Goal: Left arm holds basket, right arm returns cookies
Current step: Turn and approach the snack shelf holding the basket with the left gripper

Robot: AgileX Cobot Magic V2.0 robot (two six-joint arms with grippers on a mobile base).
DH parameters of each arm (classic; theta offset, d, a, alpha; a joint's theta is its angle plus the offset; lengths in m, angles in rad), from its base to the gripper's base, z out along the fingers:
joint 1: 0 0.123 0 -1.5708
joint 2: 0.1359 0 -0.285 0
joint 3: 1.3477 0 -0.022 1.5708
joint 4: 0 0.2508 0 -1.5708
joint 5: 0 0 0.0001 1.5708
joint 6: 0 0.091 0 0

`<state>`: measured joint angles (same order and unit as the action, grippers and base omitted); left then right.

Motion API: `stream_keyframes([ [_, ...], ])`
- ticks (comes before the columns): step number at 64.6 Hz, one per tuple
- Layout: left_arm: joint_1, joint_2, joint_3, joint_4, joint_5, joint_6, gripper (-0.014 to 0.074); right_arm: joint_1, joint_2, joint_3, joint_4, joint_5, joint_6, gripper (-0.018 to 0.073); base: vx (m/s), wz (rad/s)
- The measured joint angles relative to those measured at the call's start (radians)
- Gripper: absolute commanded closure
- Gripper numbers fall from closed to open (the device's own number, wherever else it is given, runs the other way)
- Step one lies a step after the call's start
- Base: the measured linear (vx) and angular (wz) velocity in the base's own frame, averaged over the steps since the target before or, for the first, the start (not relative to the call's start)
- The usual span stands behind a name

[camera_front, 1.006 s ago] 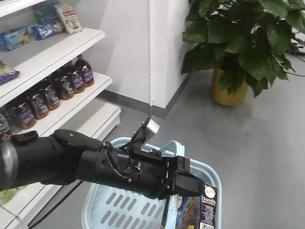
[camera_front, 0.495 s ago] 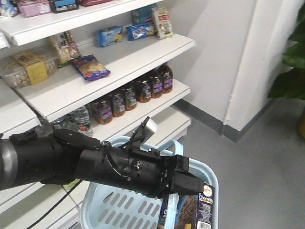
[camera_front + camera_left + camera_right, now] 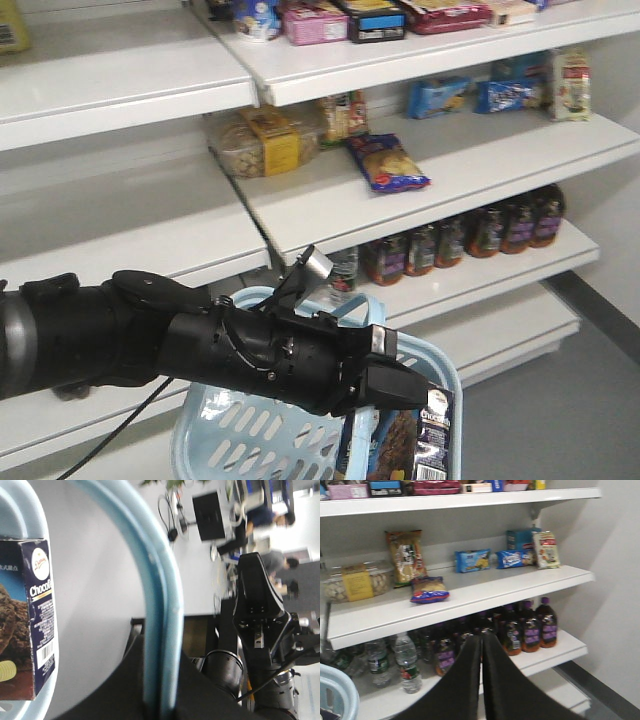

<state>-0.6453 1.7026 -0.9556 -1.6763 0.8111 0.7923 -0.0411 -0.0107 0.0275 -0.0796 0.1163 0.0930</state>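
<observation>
The left gripper (image 3: 400,385) is clamped on the hoop handle (image 3: 162,605) of the basket (image 3: 265,432), which is smooth pale-blue plastic with slotted walls. The cookies (image 3: 428,438), a glossy dark navy carton, stand upright inside at the basket's right rim, just under that gripper. The right gripper (image 3: 481,641), black and blocky, has its fingers pressed together on nothing and faces the white shelves (image 3: 495,586).

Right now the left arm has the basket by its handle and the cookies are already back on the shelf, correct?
Not quite. The left arm does hold the basket by its handle, but the cookies are not on the shelf. The carton sits in the basket, as the front-facing view shows.
</observation>
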Motion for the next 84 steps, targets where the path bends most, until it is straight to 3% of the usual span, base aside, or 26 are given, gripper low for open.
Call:
stream_keyframes([
  [40, 0.000, 0.000, 0.000, 0.000, 0.000, 0.000, 0.0603, 0.000, 0.000, 0.000, 0.000, 0.000, 0.000, 0.0567, 0.14, 0.56],
  [84, 0.000, 0.000, 0.000, 0.000, 0.000, 0.000, 0.0603, 0.000, 0.000, 0.000, 0.000, 0.000, 0.000, 0.0567, 0.09, 0.11],
])
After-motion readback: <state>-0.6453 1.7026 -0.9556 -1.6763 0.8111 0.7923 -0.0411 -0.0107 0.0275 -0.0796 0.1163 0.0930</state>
